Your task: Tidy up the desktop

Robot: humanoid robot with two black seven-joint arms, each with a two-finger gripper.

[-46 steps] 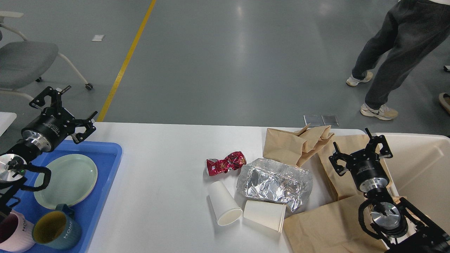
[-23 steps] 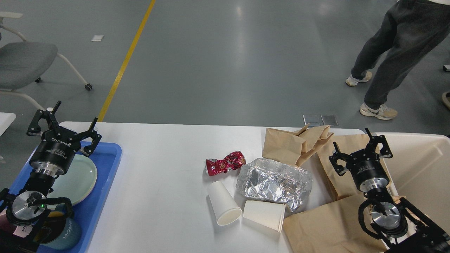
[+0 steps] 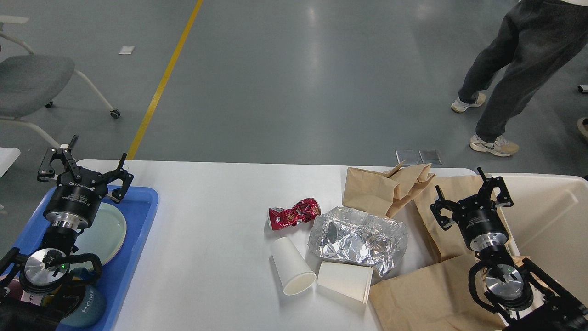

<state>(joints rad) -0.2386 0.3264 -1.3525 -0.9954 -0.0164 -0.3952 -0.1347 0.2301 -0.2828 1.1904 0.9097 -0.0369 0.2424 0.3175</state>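
Note:
The white desktop (image 3: 206, 230) carries litter in its right half: a crushed red can (image 3: 294, 214), a crumpled foil tray (image 3: 358, 239), two white paper cups (image 3: 291, 271) (image 3: 345, 280) lying on their sides, and brown paper bags (image 3: 386, 188) (image 3: 432, 294). My left gripper (image 3: 85, 163) is open above the far end of the blue tray (image 3: 133, 239), holding nothing. My right gripper (image 3: 471, 193) is open over the brown bags near the cream bin (image 3: 551, 220), also holding nothing.
The blue tray holds a pale green plate (image 3: 108, 230) and a blue mug (image 3: 87, 308), partly hidden by my left arm. A grey chair (image 3: 32, 82) stands at the far left. A person's legs (image 3: 505, 73) are on the floor beyond the table.
My left arm swung inward from the table's left edge; its gripper now points up over the tray's far end. The right arm has not moved.

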